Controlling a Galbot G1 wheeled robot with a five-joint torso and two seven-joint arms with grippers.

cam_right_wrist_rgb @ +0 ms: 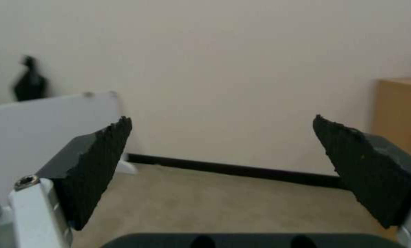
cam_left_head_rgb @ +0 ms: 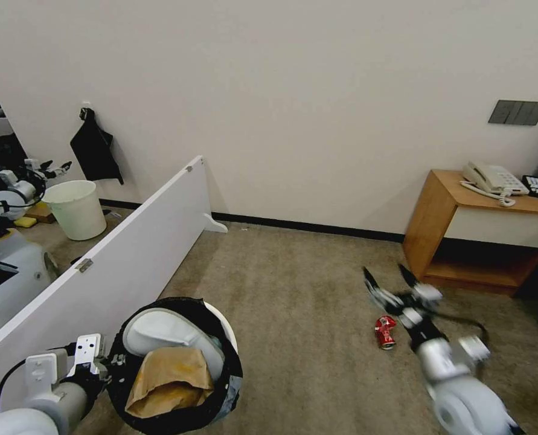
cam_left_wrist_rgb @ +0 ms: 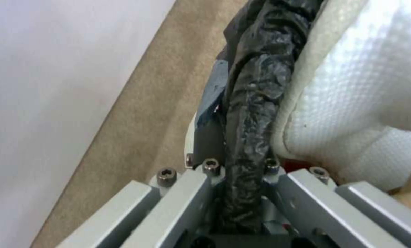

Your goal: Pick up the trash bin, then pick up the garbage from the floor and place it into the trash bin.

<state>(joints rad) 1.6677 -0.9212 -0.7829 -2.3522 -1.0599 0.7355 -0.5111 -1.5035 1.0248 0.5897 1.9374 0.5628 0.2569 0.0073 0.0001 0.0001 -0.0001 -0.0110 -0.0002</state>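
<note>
The trash bin (cam_left_head_rgb: 229, 368), white with a black bag over its rim, hangs at the lower left. My left gripper (cam_left_head_rgb: 102, 362) is shut on its bagged rim (cam_left_wrist_rgb: 246, 137). Inside the bin lie a white slipper (cam_left_head_rgb: 166, 335) and a brown paper bag (cam_left_head_rgb: 169, 377); the slipper's quilted side (cam_left_wrist_rgb: 366, 96) presses against the rim. A crushed red can (cam_left_head_rgb: 385, 331) lies on the carpet at the centre right. My right gripper (cam_left_head_rgb: 388, 278) is raised above and just behind the can, its black pads (cam_right_wrist_rgb: 95, 162) spread wide with nothing between them.
A white partition panel (cam_left_head_rgb: 130, 241) runs along the left, close to the bin. Behind it stand an unlined cream bucket (cam_left_head_rgb: 75, 208) and another robot (cam_left_head_rgb: 3, 254). A wooden side table (cam_left_head_rgb: 462, 241) with a phone (cam_left_head_rgb: 492, 179) stands at the right wall. Open carpet lies between.
</note>
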